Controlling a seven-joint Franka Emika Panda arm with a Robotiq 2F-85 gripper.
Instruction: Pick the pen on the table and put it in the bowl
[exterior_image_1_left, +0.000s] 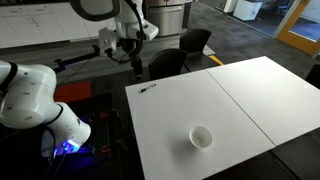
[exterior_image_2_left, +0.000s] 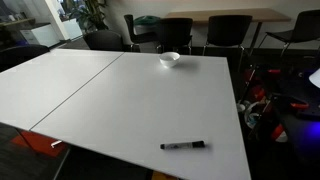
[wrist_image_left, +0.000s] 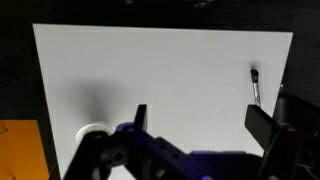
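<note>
We see an arm (exterior_image_1_left: 30, 95) of smooth white rounded shells with dark rings at the joints. Its tool (wrist_image_left: 200, 118) is black, with blocky fingers (wrist_image_left: 262, 128) and a bluish sheen.

One black pen (exterior_image_2_left: 184, 146), one white bowl (exterior_image_2_left: 169, 59) — two white tables (exterior_image_2_left: 120, 100)
</note>
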